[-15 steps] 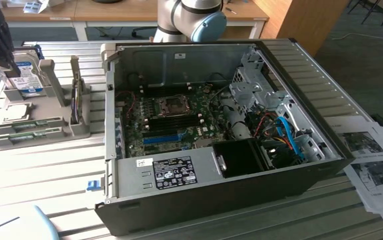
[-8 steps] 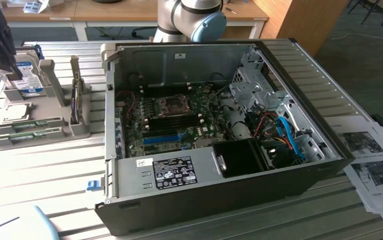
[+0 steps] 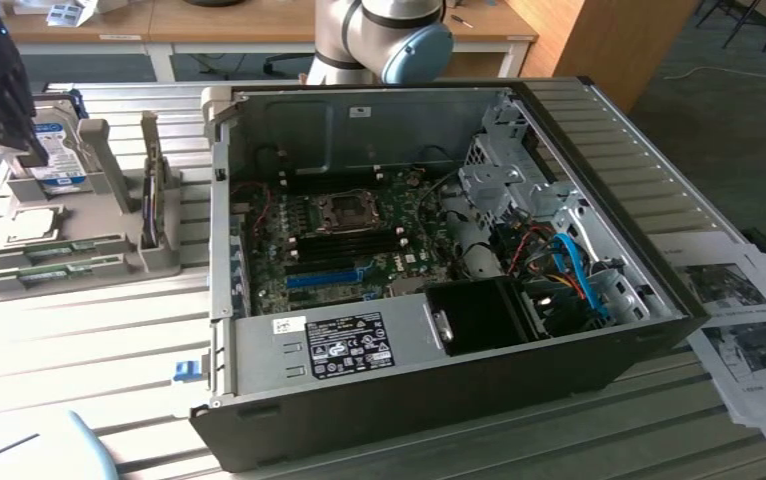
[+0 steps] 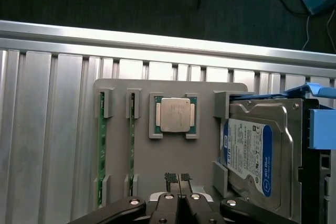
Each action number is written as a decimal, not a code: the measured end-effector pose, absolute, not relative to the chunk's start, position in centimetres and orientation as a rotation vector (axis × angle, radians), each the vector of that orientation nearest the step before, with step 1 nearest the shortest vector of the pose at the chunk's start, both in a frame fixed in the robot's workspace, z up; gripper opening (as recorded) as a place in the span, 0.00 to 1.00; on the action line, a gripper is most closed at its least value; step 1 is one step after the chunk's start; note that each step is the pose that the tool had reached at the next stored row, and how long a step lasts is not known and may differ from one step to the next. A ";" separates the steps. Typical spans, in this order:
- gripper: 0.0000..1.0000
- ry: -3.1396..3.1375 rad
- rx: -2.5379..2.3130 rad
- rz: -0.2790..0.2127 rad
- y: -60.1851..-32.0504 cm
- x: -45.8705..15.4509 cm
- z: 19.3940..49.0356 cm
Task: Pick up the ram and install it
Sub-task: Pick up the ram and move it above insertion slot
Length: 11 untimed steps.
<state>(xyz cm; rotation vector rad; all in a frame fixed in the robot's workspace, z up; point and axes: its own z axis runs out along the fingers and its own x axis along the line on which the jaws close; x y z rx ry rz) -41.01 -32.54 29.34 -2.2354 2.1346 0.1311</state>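
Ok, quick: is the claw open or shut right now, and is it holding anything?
Claw: shut, holding nothing, above the flat grey holder tray with the thin green circuit-board ram sticks.

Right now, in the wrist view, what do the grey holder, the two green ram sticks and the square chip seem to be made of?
Grey holder: likely plastic, matte; even dull grey without glints.
Ram sticks: circuit board, seen edge-on as thin green strips.
Square chip: metal lid, pale satin silver, on a green board rim.
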 end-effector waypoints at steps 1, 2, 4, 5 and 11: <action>0.09 2.135 -2.235 0.131 -32.5 -41.0 29.2; 0.09 2.135 -2.235 0.131 -32.5 -41.0 29.1; 0.09 2.135 -2.235 0.131 -32.5 -41.0 28.9; 0.09 2.135 -2.235 0.131 -32.5 -41.0 28.8; 0.09 2.135 -2.235 0.131 -32.5 -41.0 28.7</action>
